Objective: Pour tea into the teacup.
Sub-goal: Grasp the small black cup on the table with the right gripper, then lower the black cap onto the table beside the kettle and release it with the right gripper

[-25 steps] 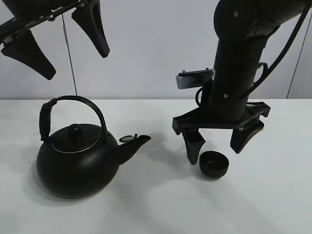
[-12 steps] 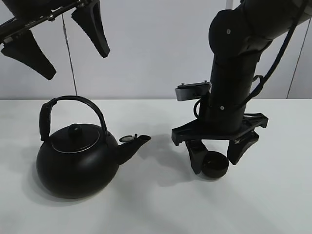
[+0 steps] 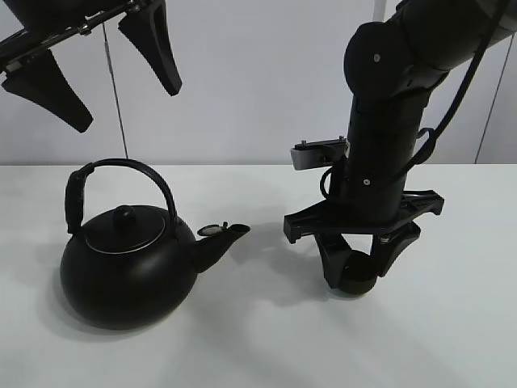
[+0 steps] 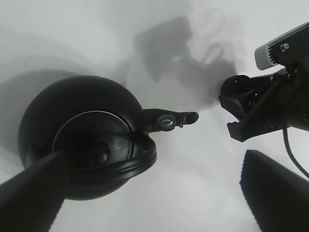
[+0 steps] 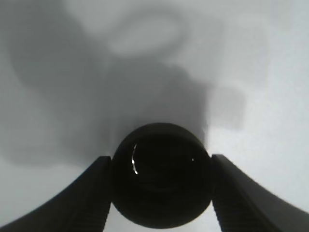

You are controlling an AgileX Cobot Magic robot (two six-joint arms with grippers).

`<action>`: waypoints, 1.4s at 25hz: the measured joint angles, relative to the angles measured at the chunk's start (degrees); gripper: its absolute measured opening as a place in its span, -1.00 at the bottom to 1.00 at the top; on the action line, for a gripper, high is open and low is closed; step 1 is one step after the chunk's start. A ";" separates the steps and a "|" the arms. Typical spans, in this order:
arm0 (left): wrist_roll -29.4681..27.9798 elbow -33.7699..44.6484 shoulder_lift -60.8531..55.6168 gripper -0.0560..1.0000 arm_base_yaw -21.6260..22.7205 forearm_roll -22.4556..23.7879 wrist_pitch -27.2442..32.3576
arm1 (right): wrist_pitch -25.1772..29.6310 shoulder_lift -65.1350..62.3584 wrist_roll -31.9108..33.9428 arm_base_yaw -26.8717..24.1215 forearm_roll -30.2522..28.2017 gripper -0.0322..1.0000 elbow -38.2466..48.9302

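My right arm upright, right gripper [image 3: 354,271] clamped on teacup [image 5: 161,179] at table [image 3: 452,339]. My left gripper [image 3: 128,109] high above kettle [image 3: 129,271], jaws spread.

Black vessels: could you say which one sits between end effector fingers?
The small teacup, clasped by the right end effector; the big kettle stands free.

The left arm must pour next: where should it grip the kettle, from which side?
Probably best by the top of its arched handle, the left gripper coming from above: the handle stands upright, clear of the lid, and the spout faces the teacup.
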 joint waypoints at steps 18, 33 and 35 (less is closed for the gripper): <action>0.00 0.00 0.00 0.42 0.00 0.00 0.00 | 2.89 -5.01 -2.82 0.00 4.80 -0.17 -4.00; 0.00 0.00 0.00 0.42 0.00 0.00 -0.18 | 0.05 -0.61 -4.52 4.77 5.45 -0.17 -4.89; 0.00 0.00 0.00 0.42 0.00 0.00 -0.18 | -0.86 0.16 -4.52 4.86 5.39 -0.17 -4.96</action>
